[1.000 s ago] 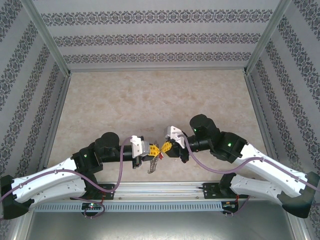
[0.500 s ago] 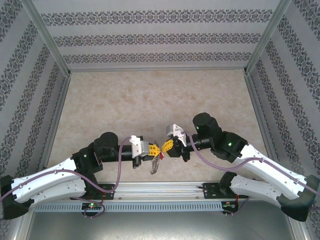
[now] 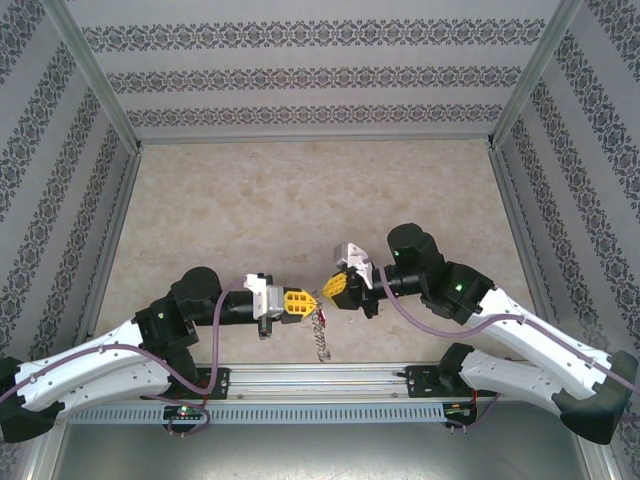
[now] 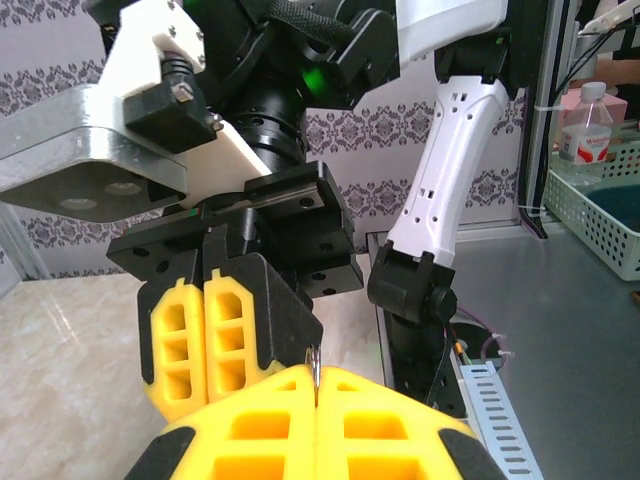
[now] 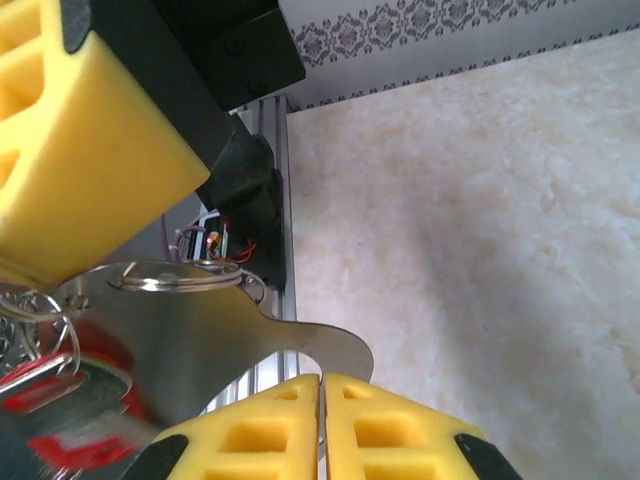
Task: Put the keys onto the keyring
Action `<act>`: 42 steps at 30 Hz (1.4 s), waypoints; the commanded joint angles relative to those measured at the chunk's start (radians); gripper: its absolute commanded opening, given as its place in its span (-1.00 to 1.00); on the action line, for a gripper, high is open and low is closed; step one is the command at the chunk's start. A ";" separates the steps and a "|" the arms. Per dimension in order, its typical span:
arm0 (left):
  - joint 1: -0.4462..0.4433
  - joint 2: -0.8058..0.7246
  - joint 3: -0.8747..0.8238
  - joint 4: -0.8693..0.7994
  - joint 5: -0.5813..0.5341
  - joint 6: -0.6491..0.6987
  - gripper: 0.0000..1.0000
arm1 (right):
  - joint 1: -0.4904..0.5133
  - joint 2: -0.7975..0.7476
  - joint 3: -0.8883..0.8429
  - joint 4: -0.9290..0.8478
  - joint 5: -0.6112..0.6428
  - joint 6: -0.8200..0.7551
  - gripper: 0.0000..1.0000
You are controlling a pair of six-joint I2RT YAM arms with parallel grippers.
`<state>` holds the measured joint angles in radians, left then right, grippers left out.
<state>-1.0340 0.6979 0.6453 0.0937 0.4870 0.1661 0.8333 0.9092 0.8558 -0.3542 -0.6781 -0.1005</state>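
My left gripper (image 3: 312, 303) is shut on the keyring (image 4: 314, 360), a thin metal ring seen edge-on between its yellow fingertips (image 4: 260, 410). A flat grey metal key (image 5: 200, 340) hangs from that ring (image 5: 175, 282), beside more blurred keys with red on them (image 5: 50, 400). The bunch dangles between the two arms (image 3: 319, 335). My right gripper (image 5: 322, 380) faces the left one tip to tip, its jaws together with a hairline slit. The flat key's rounded edge lies right at the right gripper's tips. I cannot tell whether it is pinched.
The marble-patterned table (image 3: 300, 200) stretches beyond the grippers, enclosed by patterned walls. An aluminium rail (image 3: 320, 378) runs along the near edge under the hanging bunch. A green basket (image 4: 600, 215) stands outside the cell to the right.
My left arm has drawn back to the left and its gripper has turned, showing its yellow fingers. The hanging bunch has swung a little to the right. The right gripper has shifted slightly up.
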 commanded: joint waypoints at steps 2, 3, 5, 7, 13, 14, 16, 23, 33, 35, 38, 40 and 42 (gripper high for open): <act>-0.006 -0.018 -0.014 0.069 0.013 -0.011 -1.00 | 0.001 -0.060 -0.021 0.061 0.002 0.014 -0.76; -0.006 -0.020 -0.015 0.069 0.015 -0.011 -1.00 | 0.002 -0.073 -0.024 0.058 0.011 0.014 -0.74; -0.005 -0.019 -0.014 0.065 0.016 -0.010 -1.00 | 0.005 -0.100 -0.030 0.058 0.025 0.014 -0.67; -0.006 -0.014 -0.012 0.059 0.020 -0.007 -1.00 | 0.021 -0.143 -0.046 0.069 0.045 0.009 -0.57; -0.006 -0.003 -0.010 0.065 0.036 -0.014 -1.00 | 0.135 -0.220 -0.087 0.101 0.138 -0.049 -0.39; -0.006 -0.003 -0.012 0.068 0.038 -0.017 -1.00 | 0.147 -0.222 -0.090 0.111 0.136 -0.055 -0.38; -0.006 -0.006 -0.014 0.072 0.039 -0.022 -1.00 | 0.175 -0.223 -0.097 0.138 0.144 -0.070 -0.36; -0.006 -0.011 -0.019 0.070 0.048 -0.033 -1.00 | 0.196 -0.227 -0.113 0.217 0.210 -0.091 -0.36; -0.006 0.009 -0.016 0.080 0.050 -0.031 -1.00 | 0.198 -0.183 -0.111 0.247 0.153 -0.088 -0.41; -0.006 0.008 -0.015 0.079 0.046 -0.031 -1.00 | 0.198 -0.188 -0.115 0.249 0.136 -0.088 -0.41; -0.006 0.008 -0.014 0.080 0.045 -0.030 -1.00 | 0.198 -0.191 -0.118 0.240 0.129 -0.085 -0.42; -0.006 0.008 -0.012 0.081 0.045 -0.030 -1.00 | 0.198 -0.190 -0.119 0.236 0.129 -0.085 -0.45; -0.006 0.009 -0.013 0.083 0.046 -0.030 -1.00 | 0.197 -0.186 -0.121 0.239 0.129 -0.085 -0.46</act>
<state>-1.0340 0.7136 0.6319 0.1028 0.5167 0.1486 1.0191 0.7292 0.7471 -0.1429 -0.5179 -0.1814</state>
